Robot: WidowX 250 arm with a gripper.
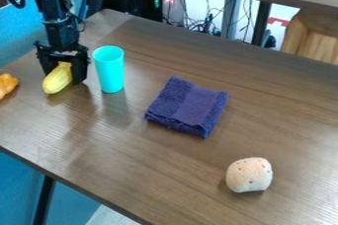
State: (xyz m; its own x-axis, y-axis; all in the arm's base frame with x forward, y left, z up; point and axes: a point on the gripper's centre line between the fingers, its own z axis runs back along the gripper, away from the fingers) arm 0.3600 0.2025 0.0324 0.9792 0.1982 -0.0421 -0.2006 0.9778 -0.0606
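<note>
Where the fingers (80, 71) apparently clasp it, yellow squash (57, 79) between them, turquoise cup (109, 69) nearby

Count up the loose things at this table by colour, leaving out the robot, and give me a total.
Turquoise: 1, the cup
Purple: 1, the folded cloth
Yellow: 1, the oblong piece
Orange: 1, the piece at the left edge
Beige: 1, the speckled lump
Total: 5

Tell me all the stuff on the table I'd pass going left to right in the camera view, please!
Orange thing → yellow squash → cup → purple cloth → spotty lump.
</note>
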